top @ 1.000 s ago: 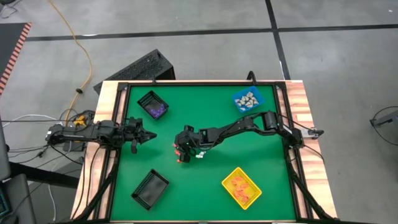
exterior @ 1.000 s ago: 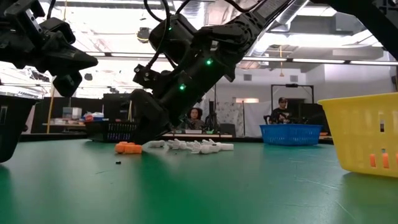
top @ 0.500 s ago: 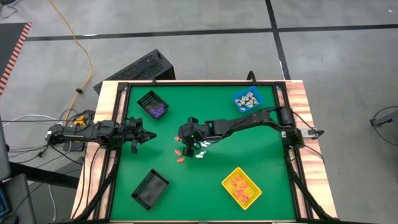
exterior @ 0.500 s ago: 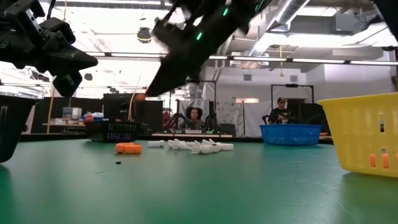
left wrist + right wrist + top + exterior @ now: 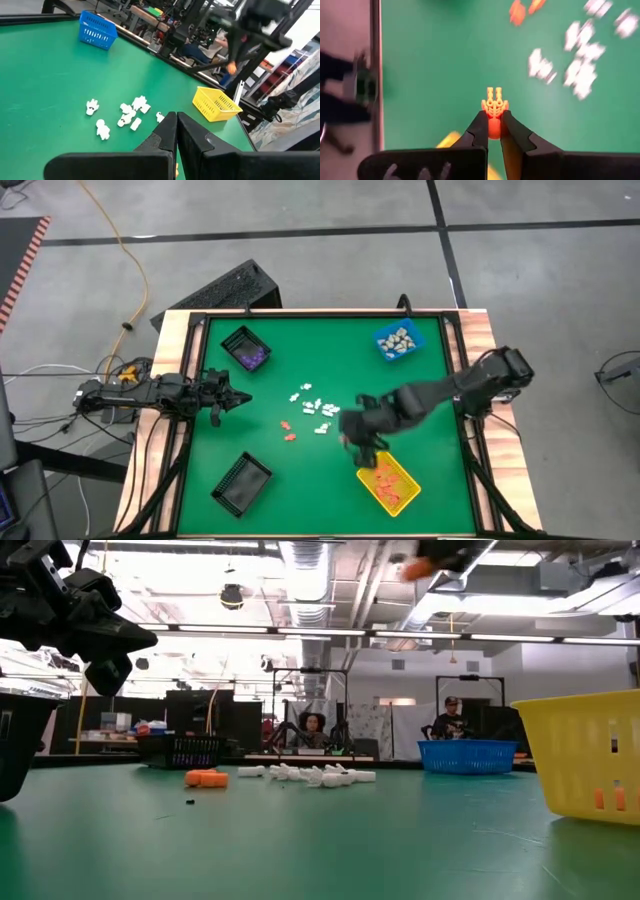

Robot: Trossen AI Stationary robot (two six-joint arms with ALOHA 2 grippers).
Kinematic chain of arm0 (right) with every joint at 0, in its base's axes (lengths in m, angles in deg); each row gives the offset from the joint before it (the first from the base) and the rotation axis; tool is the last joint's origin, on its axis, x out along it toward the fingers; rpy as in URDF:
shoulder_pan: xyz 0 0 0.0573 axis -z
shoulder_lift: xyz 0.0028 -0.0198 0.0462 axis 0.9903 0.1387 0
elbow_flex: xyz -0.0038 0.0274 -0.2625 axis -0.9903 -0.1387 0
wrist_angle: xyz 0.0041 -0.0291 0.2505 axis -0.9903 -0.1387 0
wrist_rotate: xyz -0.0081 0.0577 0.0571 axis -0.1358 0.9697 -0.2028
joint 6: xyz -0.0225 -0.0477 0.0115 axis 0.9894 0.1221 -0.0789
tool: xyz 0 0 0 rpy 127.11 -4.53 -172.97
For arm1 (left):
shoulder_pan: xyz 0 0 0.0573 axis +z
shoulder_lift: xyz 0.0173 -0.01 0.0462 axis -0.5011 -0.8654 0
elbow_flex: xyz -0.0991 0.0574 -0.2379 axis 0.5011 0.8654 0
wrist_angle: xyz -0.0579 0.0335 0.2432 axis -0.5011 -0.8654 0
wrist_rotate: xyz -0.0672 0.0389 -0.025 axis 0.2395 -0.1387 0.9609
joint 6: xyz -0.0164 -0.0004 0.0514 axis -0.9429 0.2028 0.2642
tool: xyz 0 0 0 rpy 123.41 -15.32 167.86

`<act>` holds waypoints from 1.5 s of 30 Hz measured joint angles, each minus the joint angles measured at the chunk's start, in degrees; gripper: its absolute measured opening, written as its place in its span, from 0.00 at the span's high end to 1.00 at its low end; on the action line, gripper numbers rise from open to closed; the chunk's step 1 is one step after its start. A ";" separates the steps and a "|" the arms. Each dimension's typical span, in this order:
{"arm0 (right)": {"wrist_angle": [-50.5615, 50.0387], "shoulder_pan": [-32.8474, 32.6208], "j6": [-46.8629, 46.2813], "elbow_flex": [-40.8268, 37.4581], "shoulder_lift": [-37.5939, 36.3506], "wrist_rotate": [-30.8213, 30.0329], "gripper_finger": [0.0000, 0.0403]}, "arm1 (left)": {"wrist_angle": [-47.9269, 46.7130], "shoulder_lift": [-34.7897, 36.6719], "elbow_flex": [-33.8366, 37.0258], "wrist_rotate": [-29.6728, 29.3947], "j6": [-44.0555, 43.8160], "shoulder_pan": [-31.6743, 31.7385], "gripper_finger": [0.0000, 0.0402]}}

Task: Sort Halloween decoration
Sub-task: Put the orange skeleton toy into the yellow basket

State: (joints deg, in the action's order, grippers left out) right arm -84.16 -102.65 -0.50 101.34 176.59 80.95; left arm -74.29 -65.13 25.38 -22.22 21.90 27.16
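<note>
Halloween decoration pieces lie loose mid-table: a cluster of white ones point(image 5: 316, 406) and a few orange ones point(image 5: 288, 430). My right gripper point(image 5: 360, 448) hangs high above the table beside the yellow bin point(image 5: 392, 483), shut on one orange piece point(image 5: 494, 105). That piece also shows at the top of the low view point(image 5: 412, 568). My left gripper point(image 5: 236, 398) waits shut at the table's left edge, level and holding nothing; its shut fingers point(image 5: 176, 126) point toward the white pieces point(image 5: 125, 115). My right gripper pinches the orange piece by its rounded lower end point(image 5: 493, 120) between its two fingertips. The ribbed upper part point(image 5: 494, 102) sticks out past the tips. The fingers slant downward from above. The piece is lifted well clear of the table.
The yellow bin holds orange pieces. A blue bin point(image 5: 398, 342) with pale pieces stands at the far right. A black bin point(image 5: 246, 348) with purple pieces is at the far left and another black bin point(image 5: 242, 482) at the near left. A raised black frame borders the green mat.
My right gripper has risen from the pile mid-table with the orange piece between its fingers. It has swung toward the table's right and near edges, up to the yellow bin. The remaining white and orange pieces lie where they were, now uncovered.
</note>
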 joint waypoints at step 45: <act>-1.99 -8.81 -7.15 -9.67 -3.35 -8.91 0.39 | 0.00 -0.02 0.00 0.02 0.00 0.01 1.00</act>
State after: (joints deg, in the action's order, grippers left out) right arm -86.16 -111.46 -7.65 91.68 173.24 72.04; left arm -74.29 -65.15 25.38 -22.21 21.90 27.17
